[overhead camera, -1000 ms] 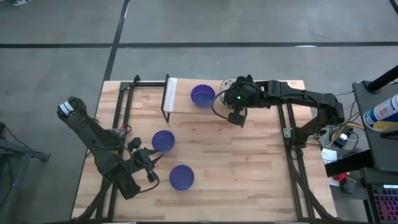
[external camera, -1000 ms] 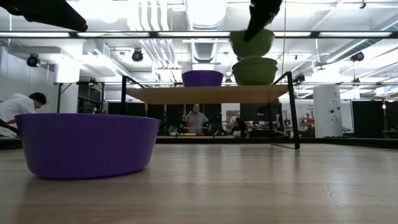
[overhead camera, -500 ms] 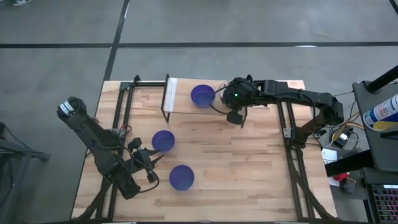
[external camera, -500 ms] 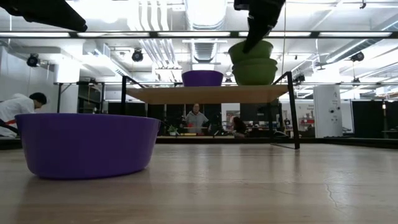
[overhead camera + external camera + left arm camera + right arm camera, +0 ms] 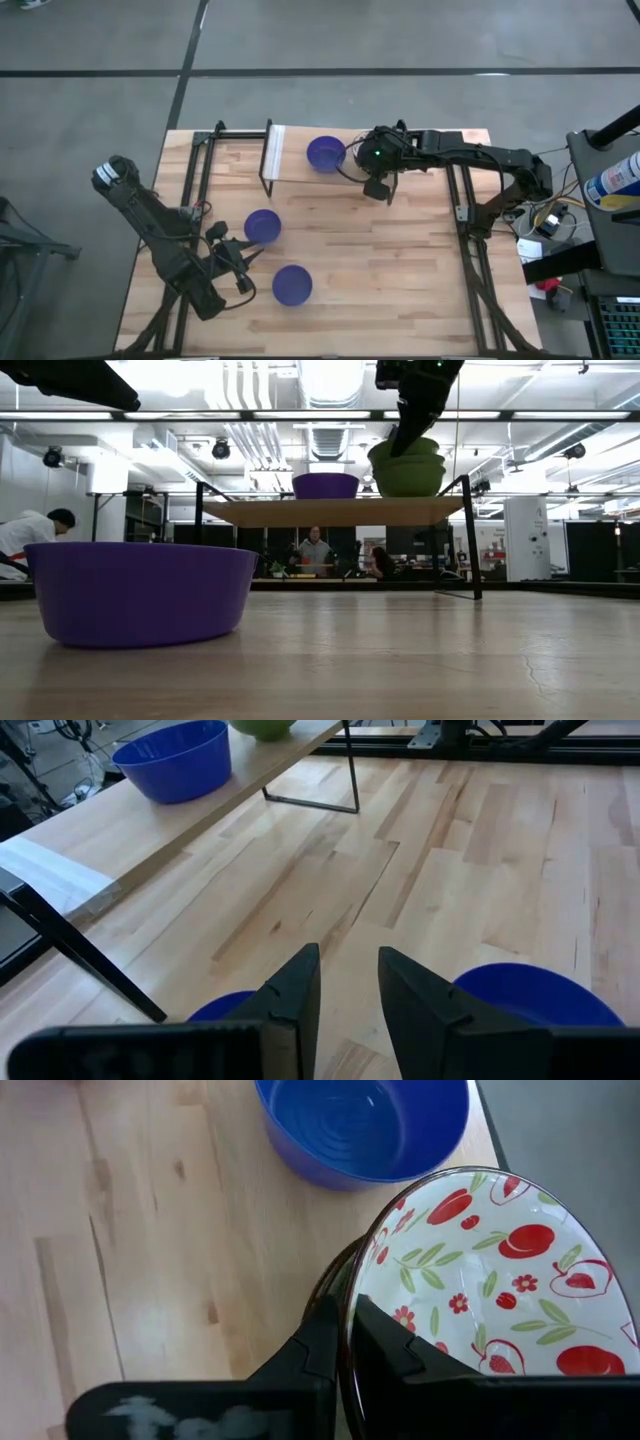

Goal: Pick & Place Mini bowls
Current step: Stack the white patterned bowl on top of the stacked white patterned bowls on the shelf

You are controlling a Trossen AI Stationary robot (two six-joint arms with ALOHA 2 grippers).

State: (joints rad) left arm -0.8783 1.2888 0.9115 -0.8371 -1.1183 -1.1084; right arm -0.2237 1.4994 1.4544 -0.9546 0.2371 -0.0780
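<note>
1. Mini bowls come in two looks: the patterned bowl [image 5: 480,1280] in my right pincer [image 5: 345,1345] is white inside with red fruit and green leaves under a dark rim, and it sits on top of the bowl stack [image 5: 408,468] on the raised wooden shelf [image 5: 300,170].
2. Just beside that stack on the shelf stands a solid blue shelf bowl [image 5: 325,154], with bare shelf board on its far side.
3. Down off the shelf, two more blue bowls rest on the table [image 5: 400,260]: one [image 5: 262,226] nearer the shelf, one [image 5: 292,285] farther, well apart.
4. My right fingers are nearly closed, pinching the patterned bowl's rim.
5. My left pincer [image 5: 345,990] hangs between the two table bowls, fingers slightly parted, holding nothing.
</note>
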